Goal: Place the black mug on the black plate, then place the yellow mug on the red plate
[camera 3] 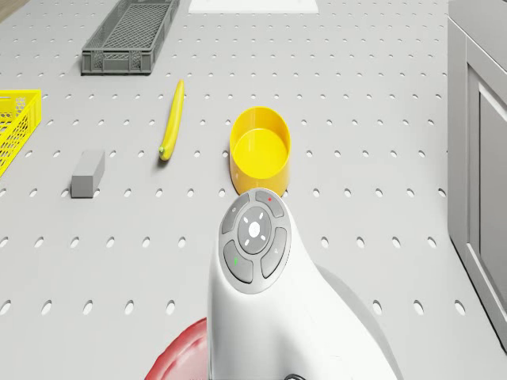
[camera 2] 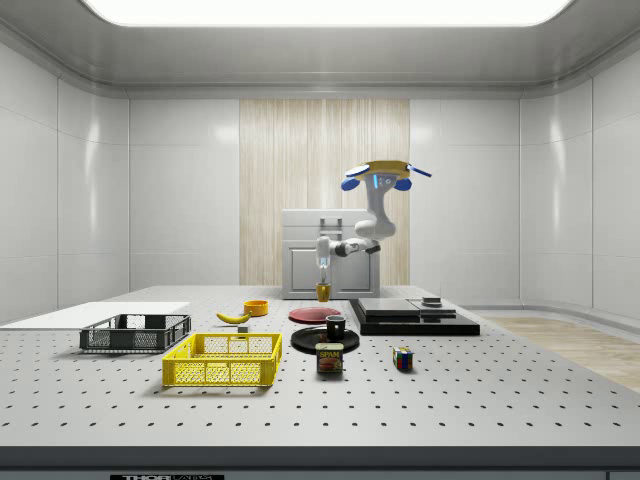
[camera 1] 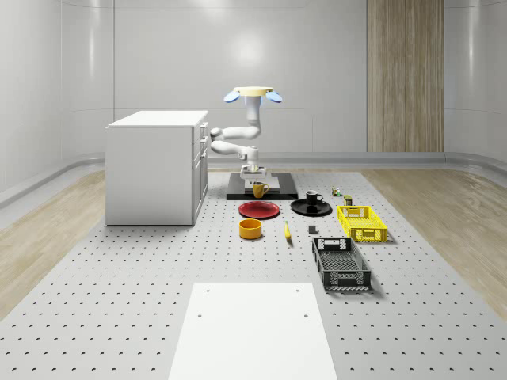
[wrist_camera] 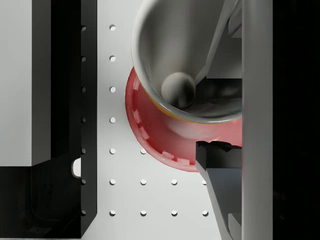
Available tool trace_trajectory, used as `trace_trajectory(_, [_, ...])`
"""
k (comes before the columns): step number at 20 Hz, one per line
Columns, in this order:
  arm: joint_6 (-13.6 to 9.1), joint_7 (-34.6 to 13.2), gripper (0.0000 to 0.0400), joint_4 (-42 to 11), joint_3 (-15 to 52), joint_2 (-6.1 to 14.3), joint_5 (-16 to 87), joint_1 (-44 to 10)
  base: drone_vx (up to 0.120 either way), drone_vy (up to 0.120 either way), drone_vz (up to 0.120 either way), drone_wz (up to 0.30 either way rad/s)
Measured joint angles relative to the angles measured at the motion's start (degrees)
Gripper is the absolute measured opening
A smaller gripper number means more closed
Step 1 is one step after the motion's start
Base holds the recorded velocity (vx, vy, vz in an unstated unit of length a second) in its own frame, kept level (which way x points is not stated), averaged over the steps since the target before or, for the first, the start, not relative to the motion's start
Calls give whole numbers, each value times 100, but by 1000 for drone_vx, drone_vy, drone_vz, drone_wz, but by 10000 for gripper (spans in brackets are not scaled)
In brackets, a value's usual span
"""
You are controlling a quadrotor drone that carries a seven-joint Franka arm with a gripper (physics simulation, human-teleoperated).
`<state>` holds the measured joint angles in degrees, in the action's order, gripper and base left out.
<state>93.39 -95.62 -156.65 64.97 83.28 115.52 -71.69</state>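
1. White and box-shaped, a cabinet (camera 1: 156, 167) with drawer fronts stands at the whole-scene view's left on the perforated grey table (camera 1: 119, 293)
2. Just right of it the drone (camera 1: 253, 94) hovers above a flat black slab (camera 1: 238, 190), its jointed white arm (camera 1: 231, 142) folding downward
3. The gripper (camera 1: 253, 179) is closed on the glossy yellow mug (camera 1: 260, 189), held clear of the table above the far edge of the round red plate (camera 1: 259, 209); in the wrist view the mug's rim (wrist_camera: 170, 107) sits between the fingers (wrist_camera: 220, 155)
4. A yellow bowl (camera 1: 251, 228) and a banana (camera 1: 287, 230) lie nearer the camera
5. Further right the black mug (camera 1: 314, 197) stands upright on the black plate (camera 1: 301, 209)
6. Rightmost are a yellow lattice crate (camera 1: 362, 222) and a dark grey crate (camera 1: 341, 264)
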Motion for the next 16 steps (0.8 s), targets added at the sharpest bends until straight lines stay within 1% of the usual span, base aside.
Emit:
trace_trajectory(10, [254,24,110,270,-513,-66,480,-112,0,0,0,0])
trace_trajectory(12, [277,34,110,351,-568,-108,539,-158,0,0,0,0])
trace_trajectory(16, [256,63,110,577,-539,-247,549,-325,0,0,0,0])
